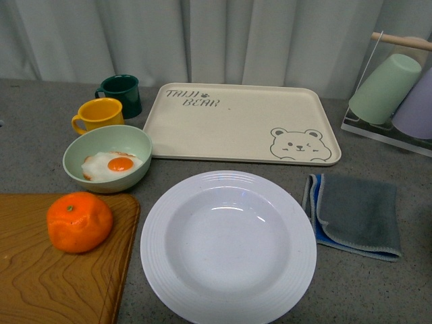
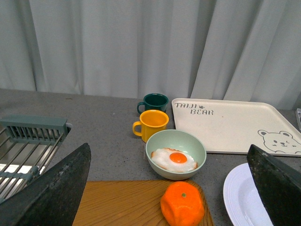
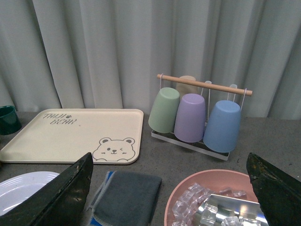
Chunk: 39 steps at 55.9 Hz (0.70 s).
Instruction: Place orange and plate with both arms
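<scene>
The orange (image 1: 79, 221) lies on a wooden board (image 1: 54, 277) at the front left. The white ridged plate (image 1: 228, 245) lies on the table at the front middle, empty. Neither arm shows in the front view. In the left wrist view my left gripper (image 2: 171, 188) is open and high, with the orange (image 2: 182, 204) between and below its fingers (image 2: 56, 188) and the plate's edge (image 2: 240, 197) at one side. My right gripper (image 3: 171, 188) is open and empty above a grey cloth (image 3: 129, 193) and a pink bowl of ice (image 3: 211, 200). The plate's rim (image 3: 23, 186) shows at that view's edge.
A cream bear tray (image 1: 239, 123) lies behind the plate. A pale green bowl with a fried egg (image 1: 108, 158), a yellow mug (image 1: 99, 115) and a dark green mug (image 1: 121, 94) stand at the back left. A grey cloth (image 1: 358, 214) and a cup rack (image 1: 395, 94) are on the right. A dish rack (image 2: 28, 146) stands far left.
</scene>
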Available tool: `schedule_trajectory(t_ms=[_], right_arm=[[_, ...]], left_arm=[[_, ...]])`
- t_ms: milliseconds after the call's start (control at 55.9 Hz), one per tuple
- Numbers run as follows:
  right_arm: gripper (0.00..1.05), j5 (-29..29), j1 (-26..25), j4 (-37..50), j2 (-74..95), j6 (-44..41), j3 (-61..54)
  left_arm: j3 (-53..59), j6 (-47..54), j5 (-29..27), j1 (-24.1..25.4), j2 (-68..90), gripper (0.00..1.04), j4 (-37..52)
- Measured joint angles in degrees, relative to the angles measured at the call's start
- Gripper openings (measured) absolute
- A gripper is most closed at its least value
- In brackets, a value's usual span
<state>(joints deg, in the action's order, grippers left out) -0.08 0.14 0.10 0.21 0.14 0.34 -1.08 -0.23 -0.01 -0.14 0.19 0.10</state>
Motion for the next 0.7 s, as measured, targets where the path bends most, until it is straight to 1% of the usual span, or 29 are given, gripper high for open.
schedule_trajectory(t_ms=[697], right_arm=[[0.95, 0.0, 0.0, 0.0, 0.0, 0.0, 0.0]], left_arm=[[0.0, 0.0, 0.0, 0.0, 0.0, 0.98, 0.0]])
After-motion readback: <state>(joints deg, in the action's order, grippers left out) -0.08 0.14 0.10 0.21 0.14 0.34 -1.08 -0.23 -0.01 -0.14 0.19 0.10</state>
